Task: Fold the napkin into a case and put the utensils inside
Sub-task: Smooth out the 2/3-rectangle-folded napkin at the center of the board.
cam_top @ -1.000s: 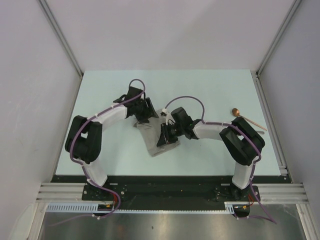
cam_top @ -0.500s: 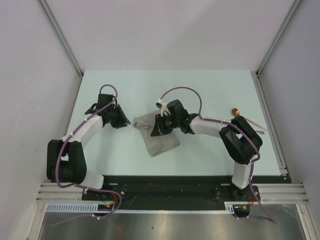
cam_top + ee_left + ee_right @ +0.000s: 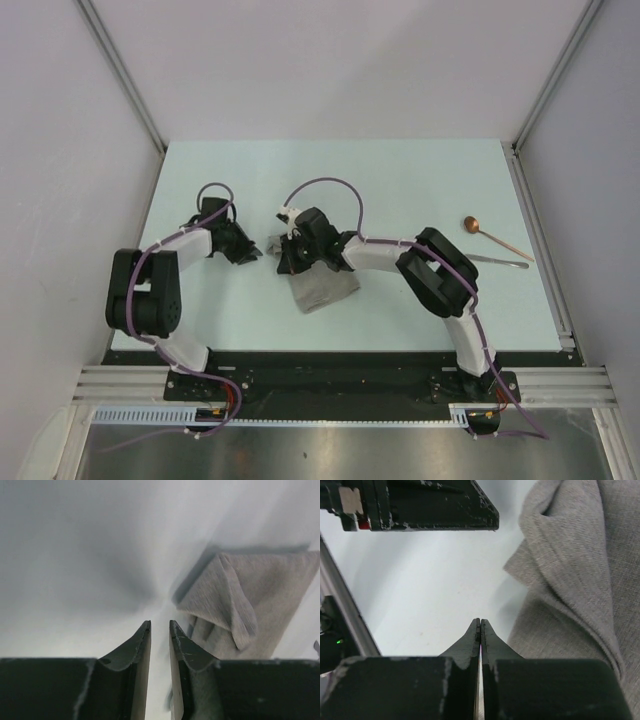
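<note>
The grey-beige napkin (image 3: 322, 287) lies partly folded and rumpled at the table's middle, its upper left part under my right arm. In the left wrist view the napkin (image 3: 260, 592) sits to the right of the fingers, with a loose flap hanging over. My left gripper (image 3: 257, 254) (image 3: 160, 624) is just left of the cloth, open by a narrow gap with nothing in it. My right gripper (image 3: 284, 264) (image 3: 480, 621) is shut at the napkin's (image 3: 575, 580) left edge, with only bare table showing at its tips. The copper spoon (image 3: 492, 237) and a thin silvery utensil (image 3: 498, 261) lie far right.
In the right wrist view the black body of the left gripper (image 3: 425, 502) fills the top, close ahead. A metal rail (image 3: 540, 240) borders the table's right edge, just past the utensils. Grey walls enclose the table on three sides.
My left gripper pulled off the napkin to the left and its jaws narrowed. My right gripper slid left across the cloth to its left edge and shut.
</note>
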Tool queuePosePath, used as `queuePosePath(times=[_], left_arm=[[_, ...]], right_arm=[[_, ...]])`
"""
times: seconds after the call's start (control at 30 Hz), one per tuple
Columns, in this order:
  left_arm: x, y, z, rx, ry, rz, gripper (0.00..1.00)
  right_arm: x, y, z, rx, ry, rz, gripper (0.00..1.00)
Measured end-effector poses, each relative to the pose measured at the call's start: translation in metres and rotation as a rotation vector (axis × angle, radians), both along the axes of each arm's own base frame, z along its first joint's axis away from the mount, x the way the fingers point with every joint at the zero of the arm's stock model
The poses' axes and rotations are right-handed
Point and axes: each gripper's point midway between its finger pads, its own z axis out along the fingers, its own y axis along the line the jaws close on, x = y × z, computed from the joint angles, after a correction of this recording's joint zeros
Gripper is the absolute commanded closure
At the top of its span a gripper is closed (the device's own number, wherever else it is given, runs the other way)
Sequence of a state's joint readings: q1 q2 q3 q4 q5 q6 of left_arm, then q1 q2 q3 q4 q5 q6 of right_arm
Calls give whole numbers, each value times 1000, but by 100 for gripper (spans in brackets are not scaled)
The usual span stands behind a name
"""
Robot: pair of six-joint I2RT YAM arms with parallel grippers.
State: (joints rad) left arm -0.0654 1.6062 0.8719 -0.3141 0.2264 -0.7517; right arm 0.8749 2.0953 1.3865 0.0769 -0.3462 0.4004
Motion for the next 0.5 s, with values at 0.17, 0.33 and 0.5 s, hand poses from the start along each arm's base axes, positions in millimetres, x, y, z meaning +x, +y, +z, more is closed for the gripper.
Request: queuePosePath(times=[0.17,0.33,0.5], left_arm=[[10,1,-19,-3,50,31,76],[26,0,-17,-9,20,39,76],[33,-3,-17,-21,13,30,76]], right_arm=[[8,-1,-21,-53,-10,-24,100],[20,0,-17,-56,-39,-56,100],[35,-7,-15,-57,-51,-93,100]])
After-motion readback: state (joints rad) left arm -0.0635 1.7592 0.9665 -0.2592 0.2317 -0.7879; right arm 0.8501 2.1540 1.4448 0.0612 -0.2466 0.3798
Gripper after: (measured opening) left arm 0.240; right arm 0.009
